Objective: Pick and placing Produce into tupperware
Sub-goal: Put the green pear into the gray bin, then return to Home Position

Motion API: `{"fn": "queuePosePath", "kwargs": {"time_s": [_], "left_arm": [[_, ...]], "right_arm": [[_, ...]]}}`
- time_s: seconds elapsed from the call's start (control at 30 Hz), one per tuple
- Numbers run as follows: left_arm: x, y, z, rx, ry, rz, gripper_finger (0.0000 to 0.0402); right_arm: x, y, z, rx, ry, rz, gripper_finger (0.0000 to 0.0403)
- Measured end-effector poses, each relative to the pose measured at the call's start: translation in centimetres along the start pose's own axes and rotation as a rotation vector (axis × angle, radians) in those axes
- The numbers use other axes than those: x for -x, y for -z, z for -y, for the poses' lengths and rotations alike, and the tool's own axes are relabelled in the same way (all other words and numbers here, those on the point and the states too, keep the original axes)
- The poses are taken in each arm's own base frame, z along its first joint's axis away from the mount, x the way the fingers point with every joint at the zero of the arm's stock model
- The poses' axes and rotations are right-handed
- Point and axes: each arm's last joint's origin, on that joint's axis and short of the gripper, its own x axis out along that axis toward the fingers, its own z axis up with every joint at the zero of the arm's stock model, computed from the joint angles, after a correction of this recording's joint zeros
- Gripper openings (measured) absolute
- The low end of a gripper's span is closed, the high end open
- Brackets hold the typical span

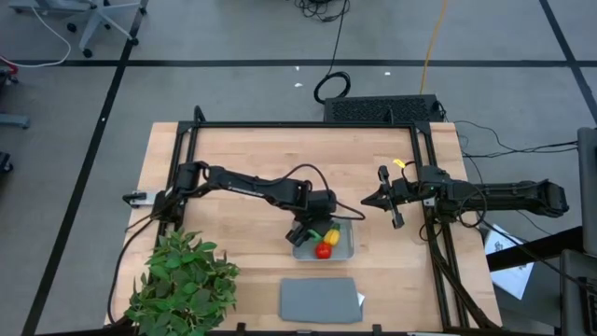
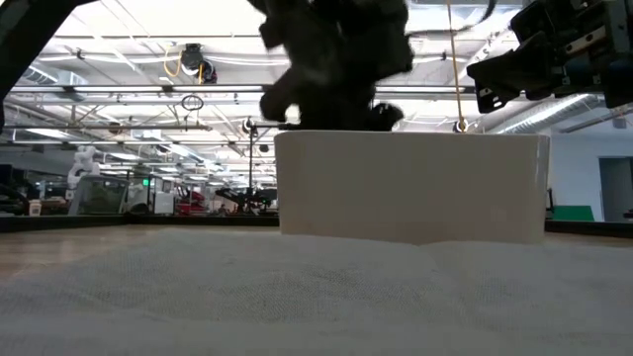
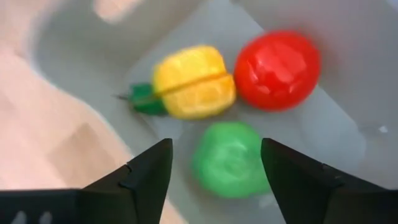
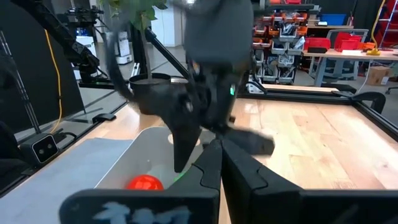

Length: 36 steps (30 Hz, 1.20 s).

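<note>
Grey-blue tupperware (image 3: 323, 124) holds three produce pieces (image 3: 193, 81), one per colour.

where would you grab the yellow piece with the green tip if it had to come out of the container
Grip the yellow piece across its fat yellow body, coming from above. It lies flat in the tupperware, and the red fruit crowds one end and the green fruit one side, so close the jaws gently; the green tip looks too slim to hold.

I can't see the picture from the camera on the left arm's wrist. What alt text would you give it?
Three toy produce pieces lie together in the pale grey-blue tupperware: a red round one, a yellow one with a green tip and a green round one. The left gripper hangs open just above the green piece, touching nothing.
</note>
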Motion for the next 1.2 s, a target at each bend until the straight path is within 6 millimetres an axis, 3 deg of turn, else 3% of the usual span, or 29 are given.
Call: {"fn": "queuePosePath", "kwargs": {"time_s": [0.13,0.23,0.47,0.53,0.7,1.07,1.2], "left_arm": [[1.7,-1.8,-0.2,-0.009,-0.031,0.016,0.0229],[2.6,-2.8,-0.3,0.005,-0.048,0.046,0.0193],[3.0,-2.8,-0.9,0.053,-0.117,0.017,0.0036],[3.0,-2.6,-1.0,0.064,-0.133,-0.005,0.0011],[3.9,-2.7,-1.1,0.045,-0.237,-0.057,0.0003],[12.9,-5.1,0.8,-0.012,-0.396,0.140,0.0001],[15.4,-4.6,2.2,-0.024,-0.436,0.206,0.0000]], "right_arm": [[0.0,0.0,0.0,0.000,0.000,0.000,0.0000],[0.0,0.0,0.0,0.000,0.000,0.000,0.0000],[0.0,0.0,0.0,-0.001,0.000,0.000,0.0000],[0.0,0.0,0.0,0.000,0.000,0.000,0.0000],[0.0,0.0,0.0,-0.007,-0.001,0.000,0.0000],[0.5,-0.9,-0.2,-0.048,-0.008,0.078,0.0000],[1.1,-1.2,-0.4,-0.049,-0.012,0.097,0.0000]]}}
